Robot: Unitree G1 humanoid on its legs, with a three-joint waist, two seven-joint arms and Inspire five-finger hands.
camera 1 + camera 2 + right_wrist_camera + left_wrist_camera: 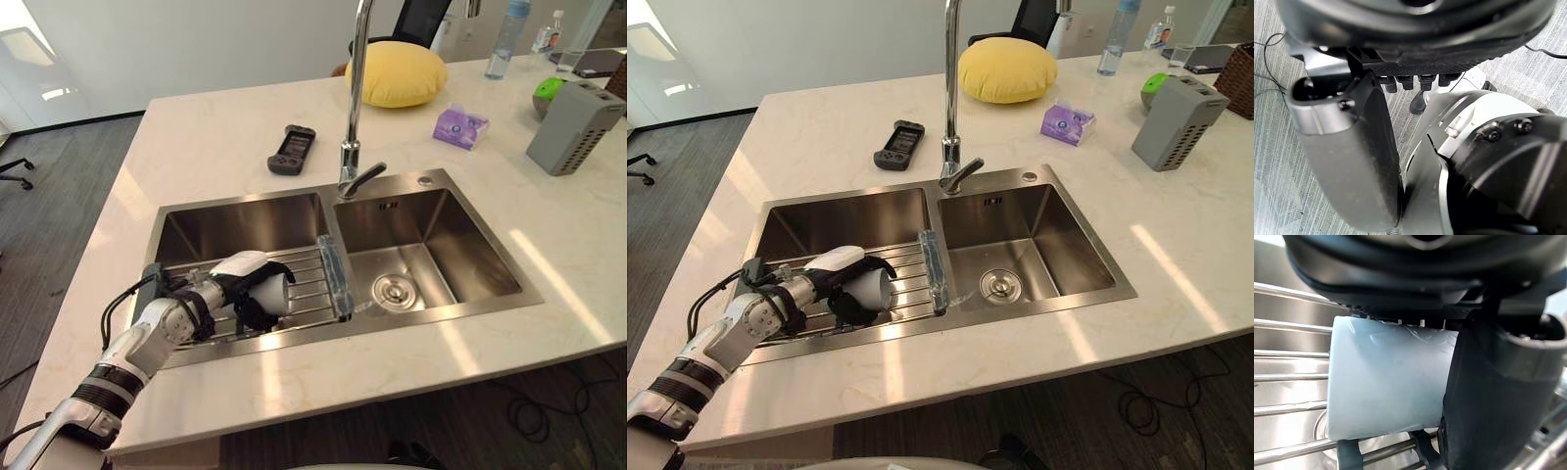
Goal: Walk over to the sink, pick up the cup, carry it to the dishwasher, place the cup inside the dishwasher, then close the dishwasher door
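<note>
Gripping the cup (pixel 277 291), the left hand (pixel 235 289) sits over the wire rack (pixel 312 279) that spans the left basin of the sink (pixel 460 186), with the arm coming in from the lower left across the countertop (pixel 216 137). In the left wrist view the thumb is curled against the pale cup wall and dark fingers wrap the far side, so the hand is closed around it. The cup lies on its side, mouth towards the divider. Whether it rests on the bars or is just clear of them cannot be told. Moving right: a dark handheld controller (pixel 292 149) lies on the counter behind the sink, the tap (pixel 355 98) stands at the divider, the right basin holds nothing but its drain (pixel 396 290), and a yellow cushion (pixel 404 73), a purple tissue pack (pixel 460 127) and a grey box (pixel 576 127) sit further back. The right hand (pixel 1415 34) hangs over carpeted floor, and its fingers are fully open. Progress, as a judgement: the walk to the sink is done and the grasp is made. The lift, the carry to the dishwasher, the placement and the door closing all remain.
</note>
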